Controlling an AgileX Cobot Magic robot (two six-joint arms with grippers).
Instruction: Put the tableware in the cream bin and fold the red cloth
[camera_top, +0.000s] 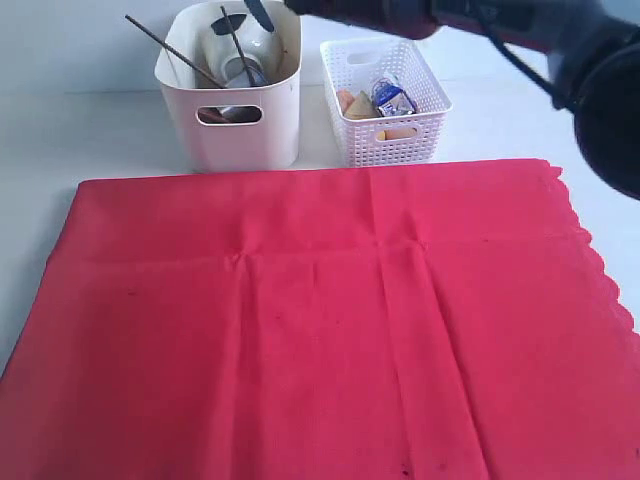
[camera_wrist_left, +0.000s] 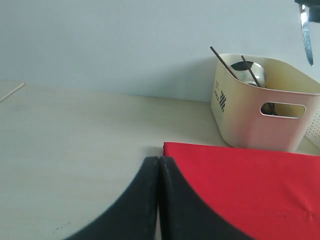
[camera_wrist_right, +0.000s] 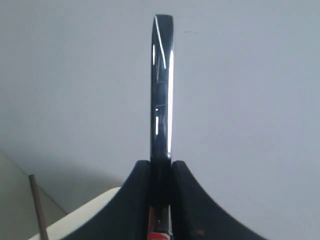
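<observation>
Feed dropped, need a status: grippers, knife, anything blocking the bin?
Right gripper shut on silver table knife, above cream bin. Left gripper shut, empty. Red cloth flat, unfolded. Chopsticks jut from bin, mouth otherwise open.

The knife (camera_wrist_right: 161, 90) is mirror-bright polished metal; the bin (camera_top: 270, 135) smooth, slightly glossy plastic; the cloth (camera_top: 300, 330) matt woven fabric, faintly creased.

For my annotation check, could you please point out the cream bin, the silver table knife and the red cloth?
cream bin (camera_top: 232, 146): exterior view, front wall below the handle cut-out.
silver table knife (camera_wrist_right: 161, 90): right wrist view, middle of its visible length.
red cloth (camera_top: 300, 330): exterior view, its flat middle.
</observation>
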